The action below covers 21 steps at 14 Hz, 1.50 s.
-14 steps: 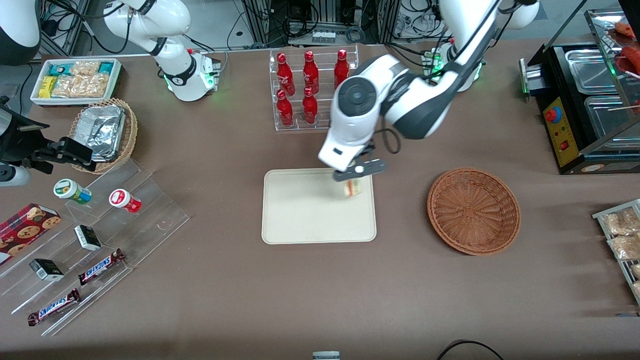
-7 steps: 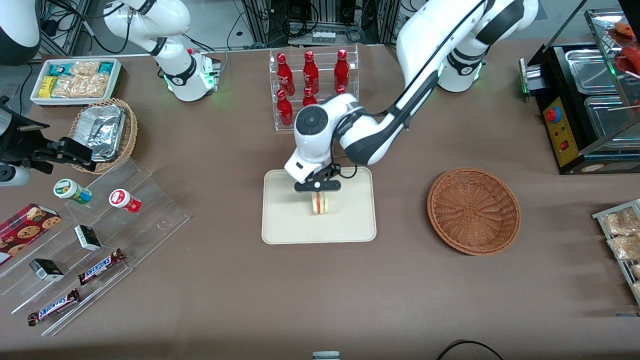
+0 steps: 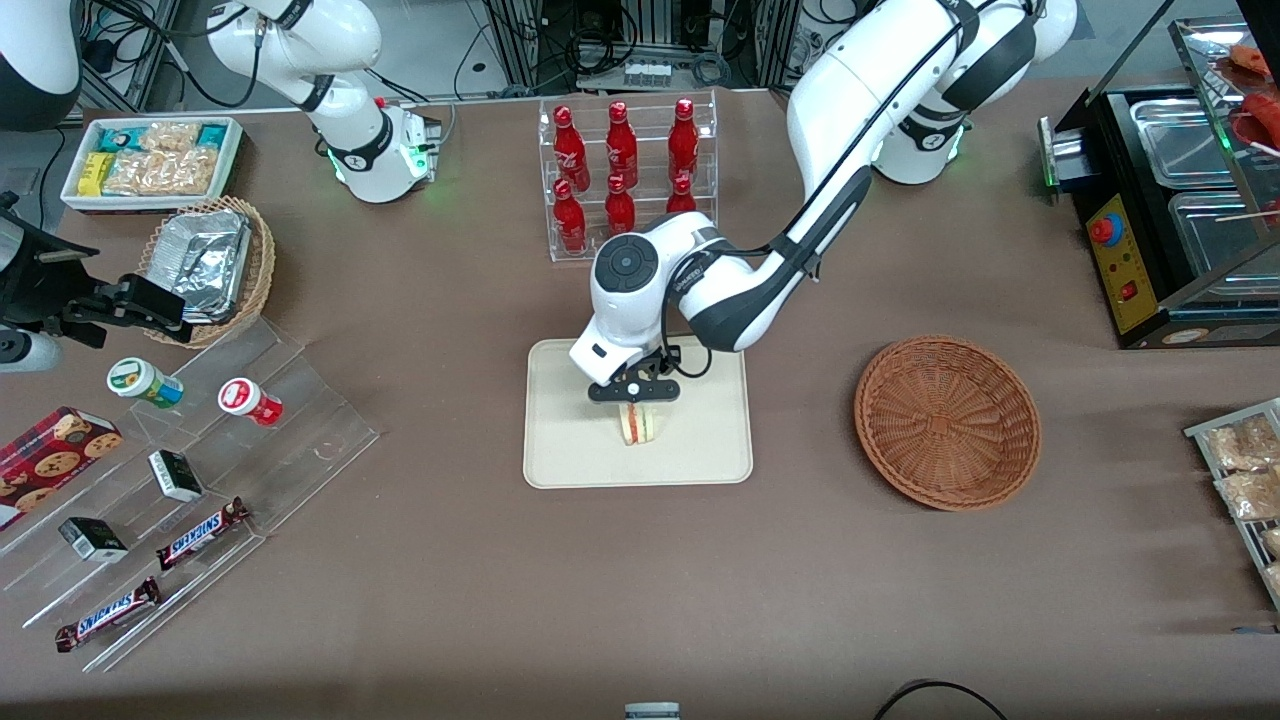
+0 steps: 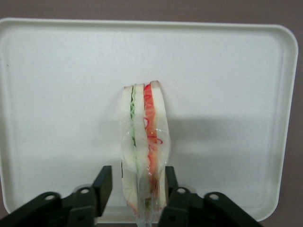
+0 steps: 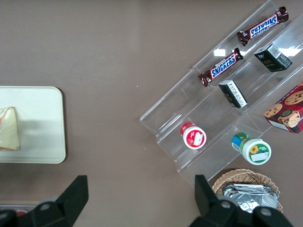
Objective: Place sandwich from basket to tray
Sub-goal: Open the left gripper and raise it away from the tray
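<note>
Front view: the left arm's two-finger gripper point(image 3: 635, 402) is letting go of a small triangular sandwich point(image 3: 638, 424) of pale bread with red and green filling, upright on its edge over the middle of the flat cream-beige rectangular tray point(image 3: 560, 440). The black fingers point(image 4: 102, 183) are opening away from its two flat bread faces. It looks light, soft and easily crushed, so a gentle pinch across the faces seems best. The round reddish-brown wicker basket point(image 3: 946, 421) sits empty, toward the working arm's end.

brown table point(image 3: 640, 600), cabled rear racks point(image 3: 640, 40)
</note>
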Motion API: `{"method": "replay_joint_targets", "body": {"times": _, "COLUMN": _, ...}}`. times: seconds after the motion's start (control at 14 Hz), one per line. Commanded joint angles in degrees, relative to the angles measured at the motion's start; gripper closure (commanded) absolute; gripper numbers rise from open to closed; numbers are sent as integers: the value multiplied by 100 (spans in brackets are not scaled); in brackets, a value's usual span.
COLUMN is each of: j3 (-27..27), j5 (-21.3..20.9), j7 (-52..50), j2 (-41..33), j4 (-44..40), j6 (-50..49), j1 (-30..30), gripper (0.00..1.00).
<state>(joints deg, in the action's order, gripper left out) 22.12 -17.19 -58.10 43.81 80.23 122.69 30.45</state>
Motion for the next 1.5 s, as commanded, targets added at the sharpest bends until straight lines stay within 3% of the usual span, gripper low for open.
{"method": "replay_joint_targets", "body": {"times": 0.0, "j3": -50, "j5": -13, "j7": -61, "j2": -633, "j4": -43, "j6": -690, "j1": -100, "gripper": 1}}
{"method": "replay_joint_targets", "body": {"times": 0.21, "j3": -50, "j5": 609, "j7": -44, "j2": -1573, "j4": 18, "j6": -1789, "j1": -678, "gripper": 1}}
{"method": "replay_joint_targets", "body": {"times": 0.43, "j3": -24, "j5": 664, "j7": 105, "j2": -2243, "j4": 54, "j6": -2809, "j1": -1337, "gripper": 1}}
{"method": "replay_joint_targets", "body": {"times": 0.86, "j3": -33, "j5": 1059, "j7": 2378, "j2": -3131, "j4": 194, "j6": -3926, "j1": -2796, "gripper": 1}}
{"method": "replay_joint_targets", "body": {"times": 1.07, "j3": -50, "j5": 1288, "j7": 3214, "j2": -3693, "j4": 589, "j6": -3989, "j1": -3342, "gripper": 1}}
{"method": "replay_joint_targets", "body": {"times": 1.14, "j3": -146, "j5": 1349, "j7": 3600, "j2": -3904, "j4": 764, "j6": -3981, "j1": -3387, "gripper": 1}}
{"method": "replay_joint_targets", "body": {"times": 1.43, "j3": -1515, "j5": 1674, "j7": 5068, "j2": -4643, "j4": 1433, "j6": -3928, "j1": -3019, "gripper": 1}}
